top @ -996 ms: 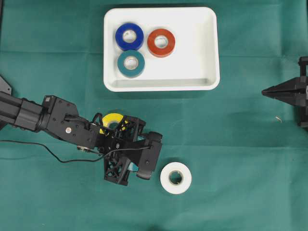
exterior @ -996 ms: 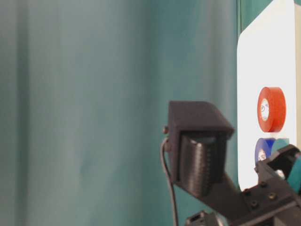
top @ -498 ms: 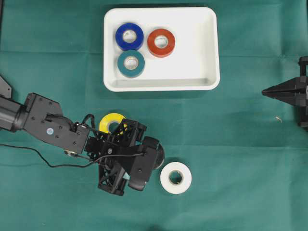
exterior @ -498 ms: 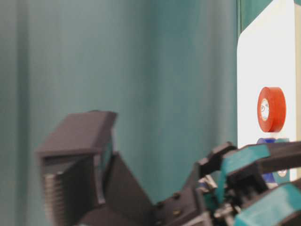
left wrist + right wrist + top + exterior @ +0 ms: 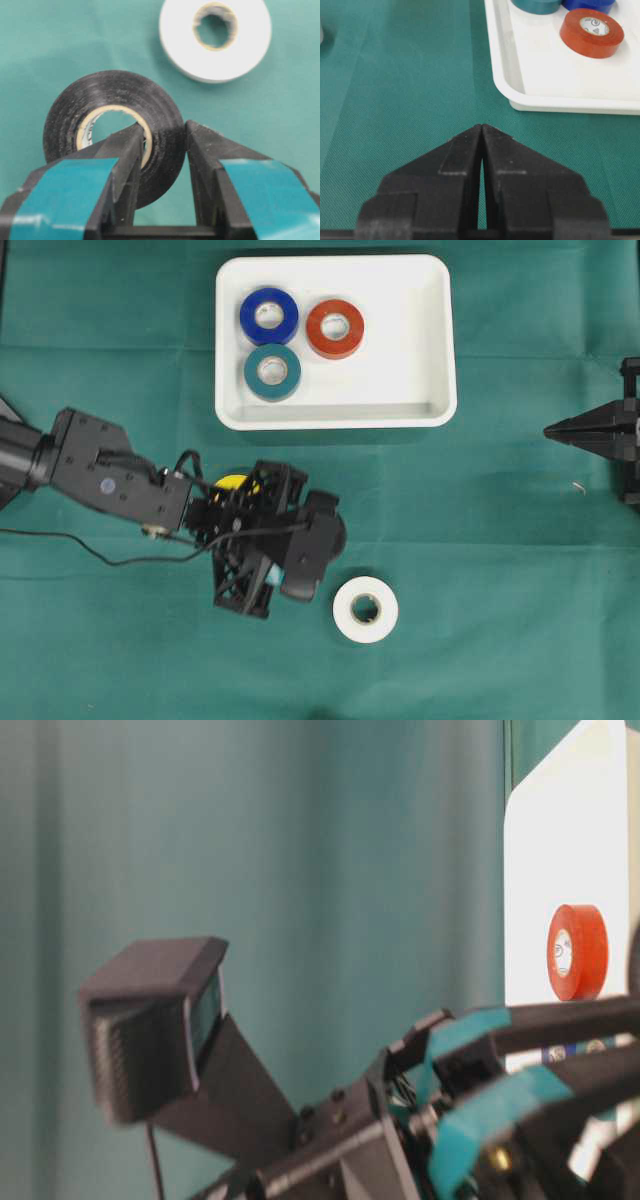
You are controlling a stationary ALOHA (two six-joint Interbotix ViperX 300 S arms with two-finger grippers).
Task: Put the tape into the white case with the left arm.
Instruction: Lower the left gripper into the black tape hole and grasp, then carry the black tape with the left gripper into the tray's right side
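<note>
The black tape is sitting clamped in the left gripper, 1 finger passing through its core and the other pressing its outer wall; it is hanging below the white case and well apart from it, above the green cloth. The case is already holding 3 rolls: a blue tape, a red tape and a teal tape. A white tape is lying further from the case than the gripper, and a yellow tape is showing partly under the left arm. The right gripper is resting closed and empty, right of the case. Judged step: carrying. The next move is calling for travel over the near rim to the bare right half, then release.
</note>
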